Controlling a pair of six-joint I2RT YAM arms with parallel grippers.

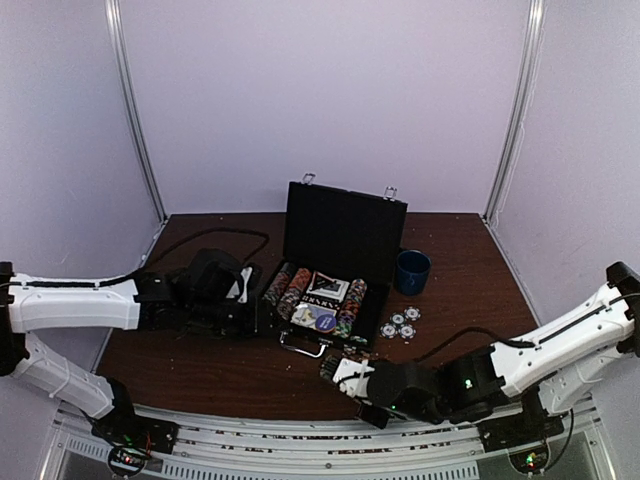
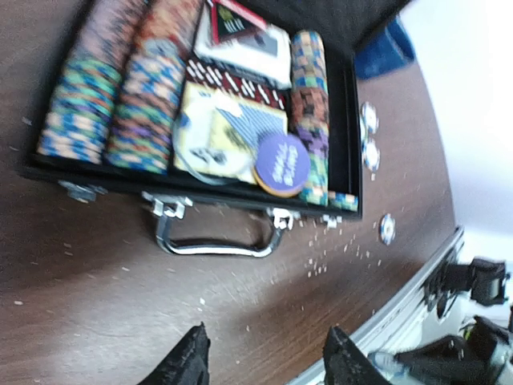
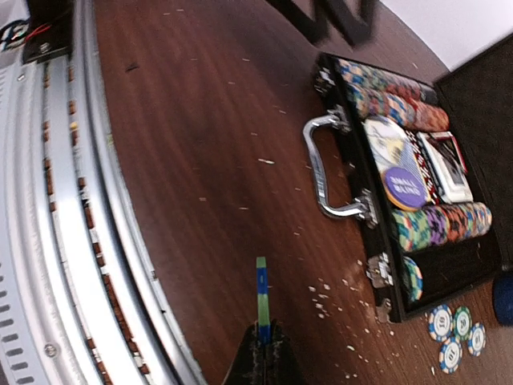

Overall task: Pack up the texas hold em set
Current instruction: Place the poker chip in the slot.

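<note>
The black case (image 1: pixel 346 224) lies open mid-table with its lid upright. Rows of striped poker chips (image 2: pixel 104 104), card decks (image 2: pixel 240 48) and a purple disc (image 2: pixel 280 163) fill its tray. Its silver handle (image 3: pixel 321 172) faces the near edge. My left gripper (image 2: pixel 268 354) hovers open over bare wood in front of the handle, with nothing between its fingers. It sits just left of the case in the top view (image 1: pixel 250 298). My right gripper (image 3: pixel 261 337) is shut on a green and blue poker chip (image 3: pixel 261 293), held edge-on. That gripper sits near the front edge (image 1: pixel 338 372).
Several loose white and blue chips (image 1: pixel 400 325) lie on the wood right of the case, with a dark blue cup (image 1: pixel 412 271) behind them. A metal rail (image 3: pixel 72 208) runs along the table's near edge. Pale crumbs speckle the wood near the case latches (image 3: pixel 377 269).
</note>
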